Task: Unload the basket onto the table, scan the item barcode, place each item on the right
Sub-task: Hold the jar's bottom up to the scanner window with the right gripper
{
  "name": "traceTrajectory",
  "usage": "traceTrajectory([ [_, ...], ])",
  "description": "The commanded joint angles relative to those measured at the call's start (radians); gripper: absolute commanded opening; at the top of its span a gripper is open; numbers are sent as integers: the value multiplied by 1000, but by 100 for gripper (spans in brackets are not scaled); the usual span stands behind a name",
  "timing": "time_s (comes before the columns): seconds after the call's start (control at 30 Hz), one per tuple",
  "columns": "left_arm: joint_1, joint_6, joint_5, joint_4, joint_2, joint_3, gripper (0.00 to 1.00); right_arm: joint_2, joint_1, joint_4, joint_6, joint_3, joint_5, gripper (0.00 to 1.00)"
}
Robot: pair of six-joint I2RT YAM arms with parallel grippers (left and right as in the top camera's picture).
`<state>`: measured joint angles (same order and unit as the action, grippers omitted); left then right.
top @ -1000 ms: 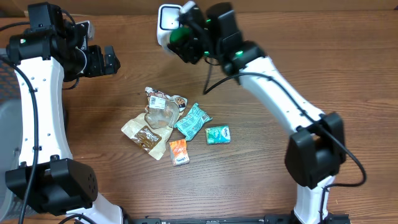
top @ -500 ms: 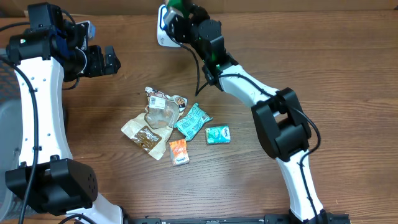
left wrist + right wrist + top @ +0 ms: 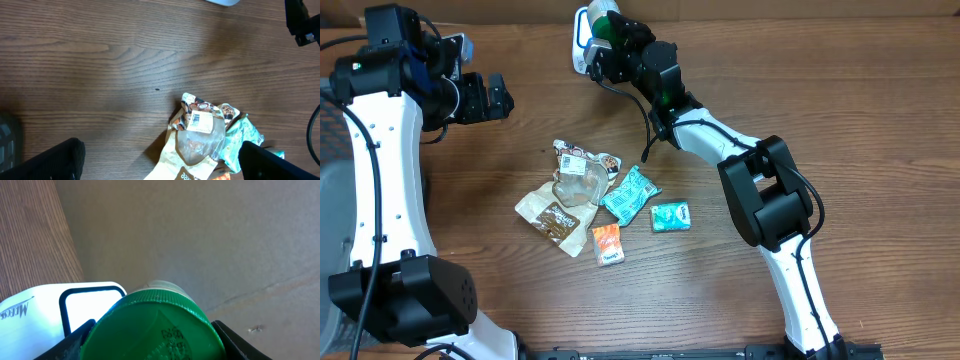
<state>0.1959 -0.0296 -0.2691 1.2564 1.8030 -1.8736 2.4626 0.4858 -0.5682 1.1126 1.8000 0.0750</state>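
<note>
My right gripper is at the table's back edge, shut on a container with a ribbed green lid. In the right wrist view the green lid fills the space between both black fingers. Embossed print shows on the lid; no barcode label is in view. The white scanner stands right beside the container, and its dark-framed window shows just behind the lid. My left gripper hovers open at the far left, holding nothing, with its fingers wide apart above the wood.
A pile of snack packets lies mid-table: a brown pouch with a clear window, a teal packet, a small teal packet and an orange one. A beige wall rises behind the table's back edge.
My right arm has folded in, carrying the green-lidded container down and back towards the scanner's top at the table's back edge. The left arm has not moved.
</note>
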Motion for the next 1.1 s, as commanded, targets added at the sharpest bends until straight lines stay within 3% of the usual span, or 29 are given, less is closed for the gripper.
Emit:
traceTrajectory([
  [0.0, -6, -16, -12, -1, 9, -1, 100, -8, 1, -24, 23, 42, 9, 33],
  [0.37, -6, -16, -12, -1, 9, -1, 100, -64, 8, -11, 4, 42, 24, 35],
  [0.57, -6, -16, -12, -2, 9, -1, 100, -193, 14, 91, -146, 43, 31, 36],
  [0.7, -6, -16, -12, -1, 9, -1, 100, -304, 27, 258, -272, 42, 61, 36],
  [0.9, -6, -16, -12, -1, 9, -1, 100, -499, 31, 656, -461, 43, 183, 37],
  [1.07, -6, -16, -12, -1, 9, -1, 100, -603, 22, 1065, -484, 43, 189, 36],
])
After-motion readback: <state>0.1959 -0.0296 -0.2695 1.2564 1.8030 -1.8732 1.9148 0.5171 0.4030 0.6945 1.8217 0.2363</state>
